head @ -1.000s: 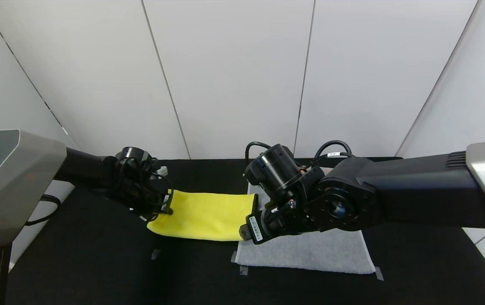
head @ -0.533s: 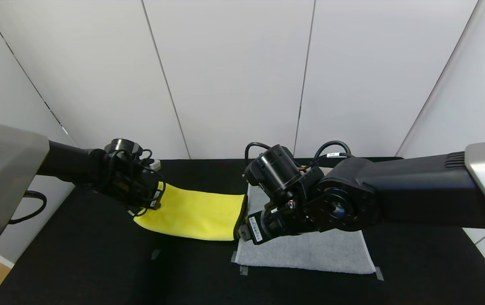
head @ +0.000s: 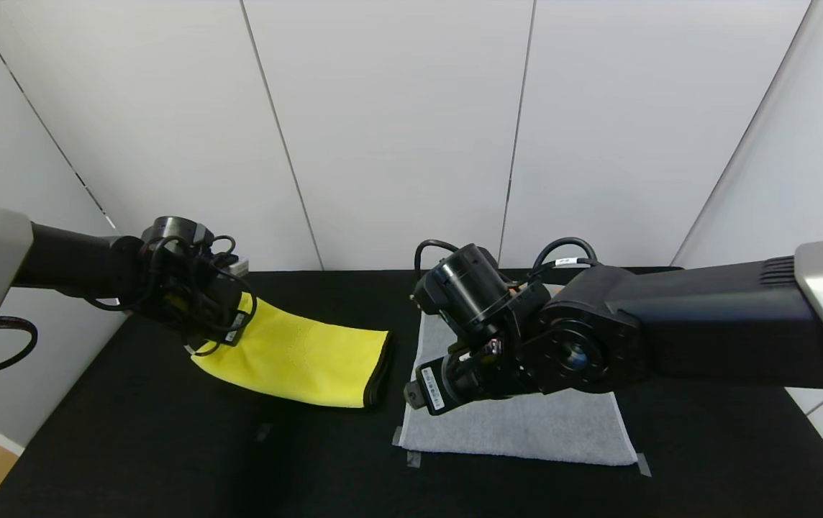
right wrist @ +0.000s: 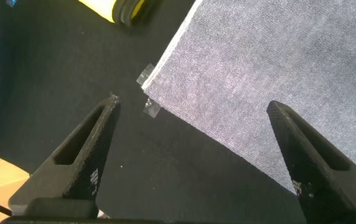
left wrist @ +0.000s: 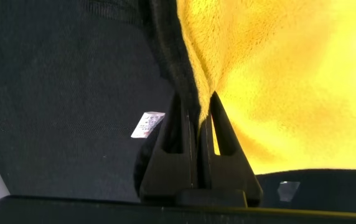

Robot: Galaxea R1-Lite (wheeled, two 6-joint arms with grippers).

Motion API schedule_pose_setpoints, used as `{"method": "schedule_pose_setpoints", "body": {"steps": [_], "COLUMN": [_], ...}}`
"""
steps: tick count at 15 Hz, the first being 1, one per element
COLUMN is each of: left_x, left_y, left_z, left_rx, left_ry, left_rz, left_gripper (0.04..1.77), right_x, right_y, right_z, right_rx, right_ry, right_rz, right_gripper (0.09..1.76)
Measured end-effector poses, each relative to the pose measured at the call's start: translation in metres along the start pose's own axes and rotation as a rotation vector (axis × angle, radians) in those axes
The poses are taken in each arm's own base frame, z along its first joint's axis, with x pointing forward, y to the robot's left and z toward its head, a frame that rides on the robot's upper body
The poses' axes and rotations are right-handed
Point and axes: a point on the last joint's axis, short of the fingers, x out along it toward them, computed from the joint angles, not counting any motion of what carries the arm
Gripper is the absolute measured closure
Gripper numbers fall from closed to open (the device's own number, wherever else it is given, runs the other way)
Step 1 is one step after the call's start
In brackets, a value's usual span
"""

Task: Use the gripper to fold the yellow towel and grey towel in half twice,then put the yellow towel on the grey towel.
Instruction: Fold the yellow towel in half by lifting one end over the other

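Observation:
The yellow towel [head: 303, 352] lies folded on the black table, its left end lifted. My left gripper [head: 221, 332] is shut on that left edge; in the left wrist view the fingers [left wrist: 179, 134] pinch the dark-edged yellow cloth [left wrist: 271, 68], with its white tag [left wrist: 147, 123] beside them. The grey towel [head: 526, 426] lies flat to the right, partly hidden by my right arm. My right gripper [head: 411, 392] is open and empty, hovering over the grey towel's front left corner [right wrist: 259, 81]. The yellow towel's folded end shows in the right wrist view [right wrist: 125, 9].
The black table [head: 167, 446] carries small tape marks [head: 264, 432] near the front and at the grey towel's corners [head: 412, 458]. White wall panels stand behind. The table's left edge lies close to my left arm.
My left gripper has pulled the yellow towel leftward and raised its left end. The towel's right end has slid off the grey towel's edge. The right arm has stayed still.

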Motion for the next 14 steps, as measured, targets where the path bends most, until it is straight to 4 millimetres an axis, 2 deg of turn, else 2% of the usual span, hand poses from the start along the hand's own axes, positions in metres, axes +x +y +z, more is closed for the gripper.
{"method": "schedule_pose_setpoints", "body": {"steps": [5,10,14], "left_x": [-0.021,-0.046,-0.057], "left_y": [-0.018,-0.047,-0.072], "left_z": [0.005,0.013,0.018], "left_rx": [0.036,0.069,0.088], "left_ry": [0.011,0.0,-0.021], "left_rz": [-0.028,-0.077,-0.113], "left_gripper": [1.67,1.67,1.67], "right_x": [-0.001,-0.008,-0.018], "right_y": [-0.004,-0.012,-0.021], "right_z": [0.0,-0.004,-0.007], "right_rx": [0.006,0.014,0.025], "right_ry": [0.005,0.013,0.015], "right_rz": [-0.008,-0.018,-0.028], "right_gripper": [0.14,0.14,0.14]}}
